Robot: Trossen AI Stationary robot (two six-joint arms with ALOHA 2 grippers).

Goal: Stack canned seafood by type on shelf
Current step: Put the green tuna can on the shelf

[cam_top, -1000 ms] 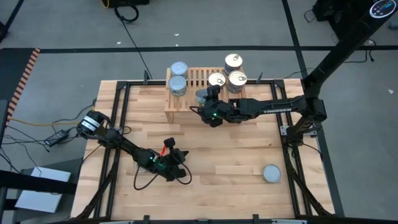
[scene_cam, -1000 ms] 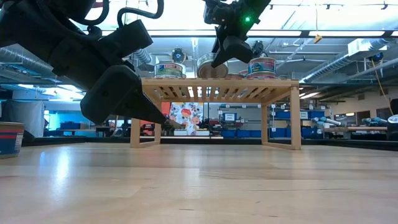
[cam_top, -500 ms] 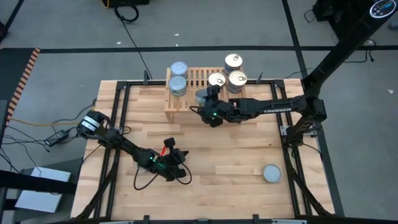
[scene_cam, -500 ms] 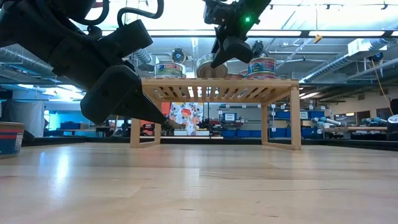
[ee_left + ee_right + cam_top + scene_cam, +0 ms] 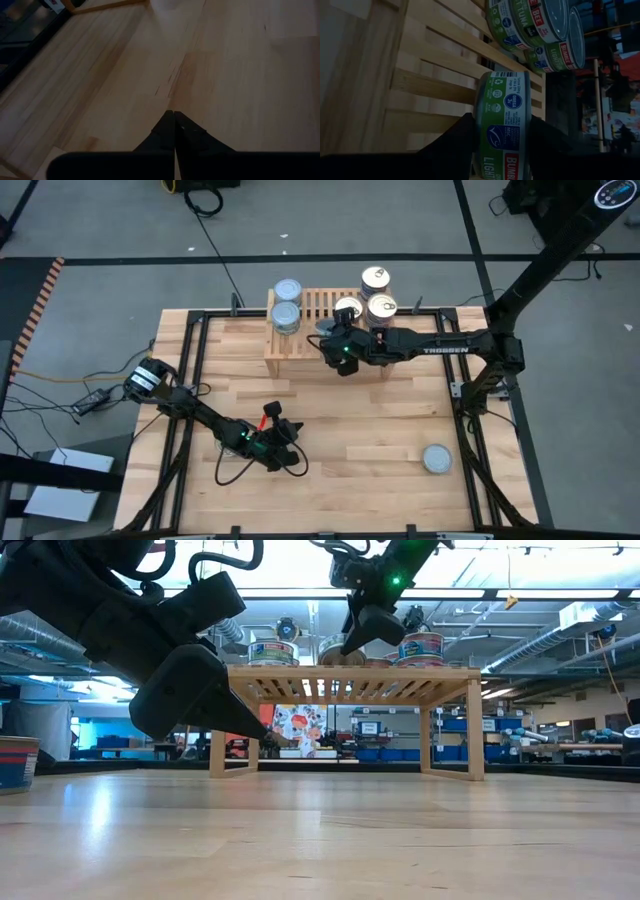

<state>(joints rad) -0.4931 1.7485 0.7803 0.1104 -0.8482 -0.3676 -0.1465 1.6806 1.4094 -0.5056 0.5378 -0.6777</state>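
The light wooden shelf (image 5: pixel 318 318) stands at the table's far edge. On its slatted top sit two silvery-blue-lidded tins (image 5: pixel 286 302) at the left end and three golden-lidded tins (image 5: pixel 371 297) at the right end. My right gripper (image 5: pixel 501 119) is over the shelf's middle, shut on a green-labelled tin (image 5: pixel 504 131) that stands upright at the slats (image 5: pixel 332 648). Whether the tin's base touches them I cannot tell. My left gripper (image 5: pixel 288 448) hovers shut a little above the tabletop near the front left, and its fingertips (image 5: pixel 174 118) meet. My right gripper pinches the tin by its lid and base, one finger (image 5: pixel 456 144) on each. The fingers come slanting down from the table's near side. The tin stays upright, lid up, just above or on the shelf's slats.
One more silvery-lidded tin (image 5: pixel 436 459) stands alone on the plank table near the front right. Green-labelled tins (image 5: pixel 530 20) crowd the shelf beside the held one. Black frame rails (image 5: pixel 190 370) run along the table's sides.
My right gripper has carried the tin slightly toward the far edge and a little lower. It stays shut on the tin.
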